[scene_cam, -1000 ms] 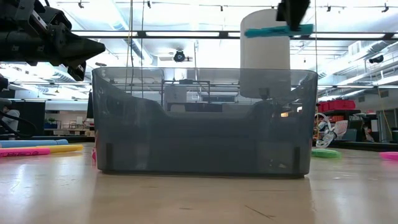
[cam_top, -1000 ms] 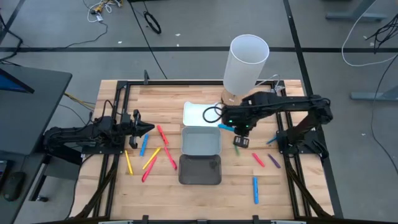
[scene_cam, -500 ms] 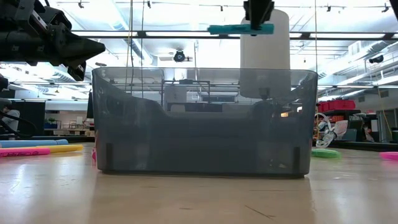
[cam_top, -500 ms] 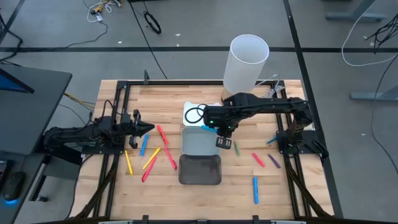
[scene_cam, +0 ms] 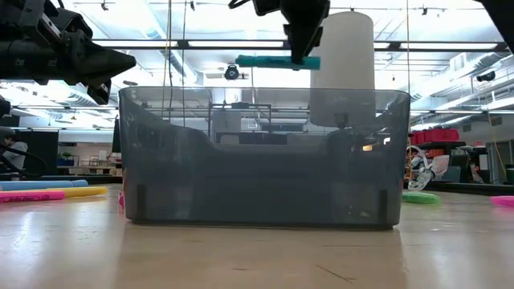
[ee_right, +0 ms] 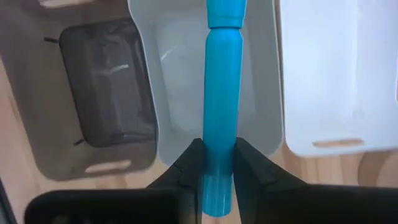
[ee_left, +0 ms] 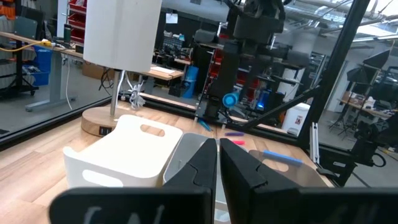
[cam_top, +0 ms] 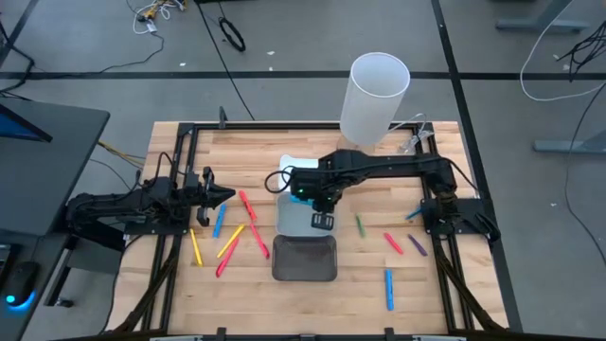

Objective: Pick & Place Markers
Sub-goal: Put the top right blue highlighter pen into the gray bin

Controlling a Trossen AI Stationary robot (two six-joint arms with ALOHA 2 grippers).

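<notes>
My right gripper [cam_top: 316, 197] hangs over the light grey tray [cam_top: 305, 227], shut on a light blue marker [ee_right: 222, 93] that shows level above the trays in the low view [scene_cam: 273, 62]. The other markers lie flat on the table: red [cam_top: 246, 204], blue [cam_top: 219, 221], orange [cam_top: 231, 242] and yellow [cam_top: 196, 248] left of the trays, green [cam_top: 359, 225], red [cam_top: 393, 243], purple [cam_top: 417, 245] and blue [cam_top: 388, 289] to their right. My left gripper [cam_top: 225, 196] waits shut, above the table's left side, close to the red marker. My right gripper pinches the light blue marker between its two fingers [ee_right: 189, 165], near one end [ee_right: 217, 186]; the longer capped part [ee_right: 225, 37] sticks out past them. The fingers come from above, pointing down, across the marker. It is lifted clear and lies level.
Three trays stand in a row at the table's middle: white [cam_top: 301, 169] farthest, light grey in the middle, dark grey [cam_top: 305, 258] nearest. A tall white cylinder on a round wooden base [cam_top: 374, 95] stands at the far edge. Black frame rails [cam_top: 175, 161] run along the table's sides.
My right gripper has carried the light blue marker toward the table's left, from over the wood right of the trays to above the light grey tray. The marker has stayed level and lifted in the shut fingers.
</notes>
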